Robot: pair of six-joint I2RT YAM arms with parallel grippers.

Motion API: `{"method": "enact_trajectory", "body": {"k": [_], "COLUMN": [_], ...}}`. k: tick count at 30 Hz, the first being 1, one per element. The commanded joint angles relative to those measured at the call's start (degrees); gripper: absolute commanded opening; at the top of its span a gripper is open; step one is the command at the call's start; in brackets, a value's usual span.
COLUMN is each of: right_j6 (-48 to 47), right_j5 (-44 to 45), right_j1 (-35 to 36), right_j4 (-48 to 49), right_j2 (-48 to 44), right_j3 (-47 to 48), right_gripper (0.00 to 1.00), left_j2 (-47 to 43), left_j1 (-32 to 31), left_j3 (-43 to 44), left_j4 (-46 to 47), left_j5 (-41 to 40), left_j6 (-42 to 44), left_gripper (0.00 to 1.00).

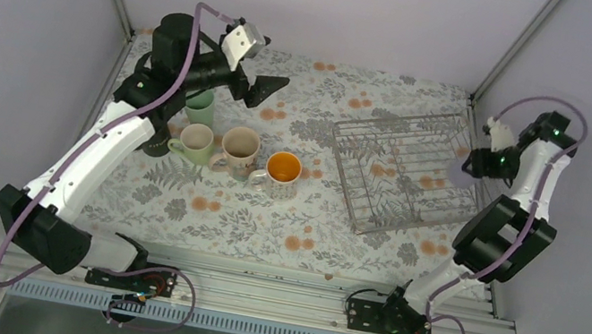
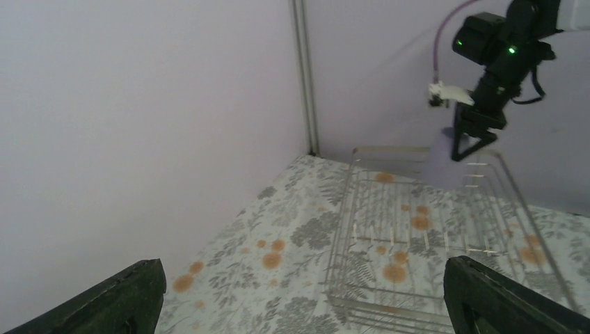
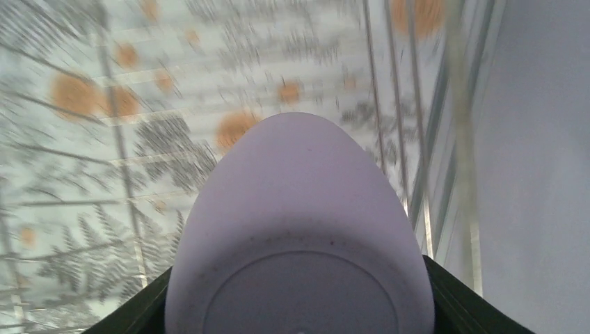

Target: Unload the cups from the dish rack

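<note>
We count one dish rack (image 1: pixel 401 171) on the right half of the floral worktop (image 1: pixel 202 215), and two arms, each with one tool.

The right tool (image 1: pixel 468 168) is at the rack's right side, grasping the lavender tumbler (image 3: pixel 299 229). In the right wrist view its two dark fingers (image 3: pixel 139 313) press against either side of the tumbler's base, which faces the camera. The tumbler is tilted over the rack's wires, by the raised right edge; we cannot tell whether it touches the bars.

The left tool (image 1: pixel 274 84) is released, jaws spread wide and holding nothing. It hangs above the worktop beyond the group of cups on the left.

In that group we count four cups clearly: one green tumbler (image 1: pixel 200 106) at the back, then a row of three mugs close together — the pale green mug (image 1: pixel 196 143), the cream patterned mug (image 1: pixel 239 147) and the patterned mug with orange inside (image 1: pixel 283 168). A dark round shape (image 1: pixel 155 145) sits just left of the pale green mug, mostly under the left arm — possibly a black mug, though we cannot tell.
</note>
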Motion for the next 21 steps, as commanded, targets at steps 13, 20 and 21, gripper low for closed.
{"method": "enact_trajectory", "body": {"k": [13, 20, 21], "right_j6": [10.27, 35.15, 42.16], "right_j5": [-51.24, -71.08, -72.31], "right_j1": [14.32, 19.81, 20.78], "right_j4": [-6.77, 25.76, 34.66], "right_j2": [-15.43, -20.35, -21.92], "right_j3": [28.72, 11.98, 7.68], "right_gripper": [0.23, 0.24, 0.24], "left_j2": [9.37, 13.17, 13.82], "left_j1": [8.81, 8.22, 7.94], "left_j3": [3.44, 7.17, 8.4], "left_j4": [19.35, 23.68, 22.58], "left_j5": [35.39, 42.67, 42.37], "left_j6": [-29.58, -34.36, -33.62], "left_gripper": [0.99, 1.0, 1.0]}}
